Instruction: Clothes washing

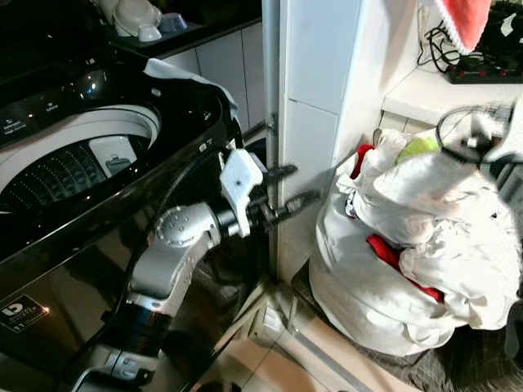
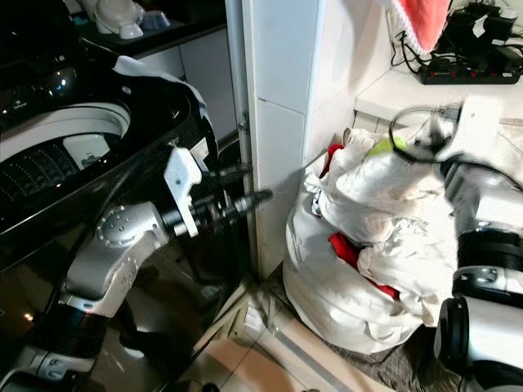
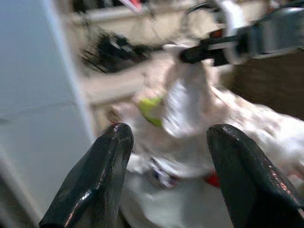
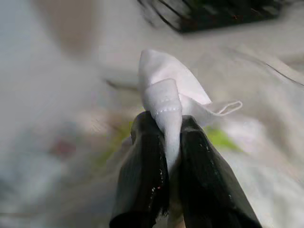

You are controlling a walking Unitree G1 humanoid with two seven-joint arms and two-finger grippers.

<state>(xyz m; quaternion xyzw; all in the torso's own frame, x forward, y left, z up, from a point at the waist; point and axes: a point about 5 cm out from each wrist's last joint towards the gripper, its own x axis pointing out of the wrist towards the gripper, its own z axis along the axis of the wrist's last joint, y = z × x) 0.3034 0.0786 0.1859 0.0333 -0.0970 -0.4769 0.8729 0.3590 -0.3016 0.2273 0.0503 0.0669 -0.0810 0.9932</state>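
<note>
the right gripper [image 4: 166,137] is pinched tight on a fold of white cloth [image 4: 171,90] at the top of the laundry pile [image 1: 409,245], heaped on the floor right of the white pillar [image 1: 315,122]. the left gripper [image 1: 292,188] hangs spread and empty beside the black washing machine [image 1: 98,163].

Floor [image 1: 270,367]: pale tiles, seen at the foot of the white tiled pillar [image 1: 315,122].

Left of the pillar, a black top-loading washing machine [image 1: 98,188] stands on the floor, lid open, drum visible.

Right of the pillar, touching its base, a heap of white laundry [image 1: 409,245] with red pieces showing; whether the heap sits in a basket cannot be told.

Dark mat [image 1: 482,367] under the heap's right side.
</note>
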